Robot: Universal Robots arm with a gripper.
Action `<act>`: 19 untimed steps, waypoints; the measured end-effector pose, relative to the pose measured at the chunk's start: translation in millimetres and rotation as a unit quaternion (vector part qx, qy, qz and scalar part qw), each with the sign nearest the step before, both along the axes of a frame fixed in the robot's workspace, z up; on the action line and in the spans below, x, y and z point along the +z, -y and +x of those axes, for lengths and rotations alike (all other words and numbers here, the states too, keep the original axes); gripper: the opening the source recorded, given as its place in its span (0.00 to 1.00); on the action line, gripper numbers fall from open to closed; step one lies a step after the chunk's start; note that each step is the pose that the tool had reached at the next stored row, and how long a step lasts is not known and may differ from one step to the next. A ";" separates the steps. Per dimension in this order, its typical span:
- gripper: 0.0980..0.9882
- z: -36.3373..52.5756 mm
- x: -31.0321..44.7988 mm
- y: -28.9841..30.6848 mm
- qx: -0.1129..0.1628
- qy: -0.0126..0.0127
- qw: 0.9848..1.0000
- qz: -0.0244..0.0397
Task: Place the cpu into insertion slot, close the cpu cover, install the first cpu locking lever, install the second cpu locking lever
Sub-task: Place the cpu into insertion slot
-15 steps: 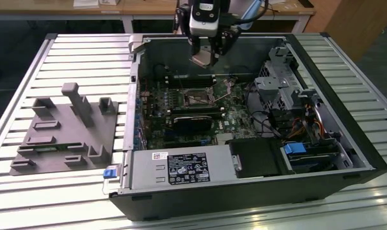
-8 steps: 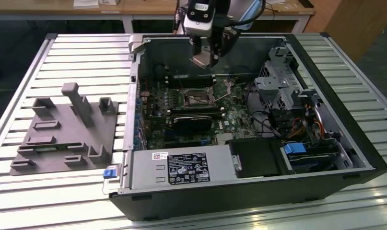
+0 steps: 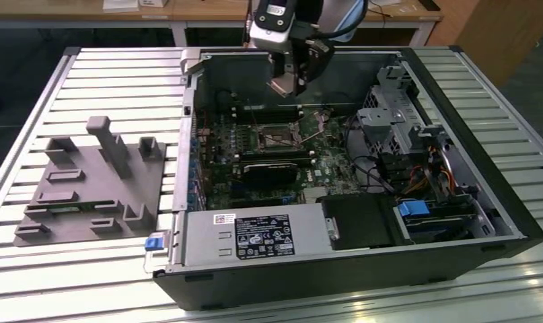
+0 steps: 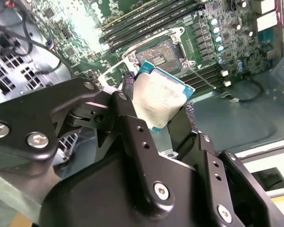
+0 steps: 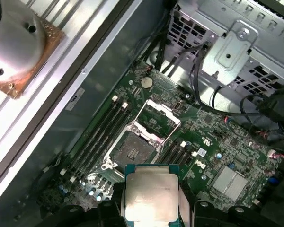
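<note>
Gripper (image 4: 159, 98) pinches the cpu (image 4: 156, 94) by two opposite edges, silver top showing in both wrist views, and holds it in the air above the motherboard (image 5: 227, 142) inside the computer case (image 3: 496, 175). Below it the insertion slot (image 5: 132, 151) is bare, with the cpu cover (image 5: 157, 115) flipped back beside it.

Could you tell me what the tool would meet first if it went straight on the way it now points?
Probably the open insertion slot: the tool, shut on the cpu, points roughly at it with nothing between, though depth is unclear.
</note>
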State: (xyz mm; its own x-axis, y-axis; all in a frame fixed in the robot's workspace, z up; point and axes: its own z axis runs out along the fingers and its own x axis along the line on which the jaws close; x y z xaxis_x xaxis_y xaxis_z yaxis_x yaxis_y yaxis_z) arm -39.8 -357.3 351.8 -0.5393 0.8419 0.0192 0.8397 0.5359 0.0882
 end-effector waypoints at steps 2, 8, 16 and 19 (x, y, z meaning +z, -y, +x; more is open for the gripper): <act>0.49 0.0 -0.9 0.0 -0.017 0.000 1.000 0.000; 0.49 0.0 -6.2 0.0 -0.084 0.000 0.996 0.000; 0.49 0.0 -15.8 -0.3 -0.137 0.000 0.991 -0.002; 0.49 0.0 -18.7 -0.3 -0.165 0.000 0.986 -0.002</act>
State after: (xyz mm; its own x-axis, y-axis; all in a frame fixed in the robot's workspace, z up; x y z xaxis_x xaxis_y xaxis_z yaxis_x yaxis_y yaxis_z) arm -39.8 -357.0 333.1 -0.2367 0.9715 0.0163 0.9682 0.2344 0.0871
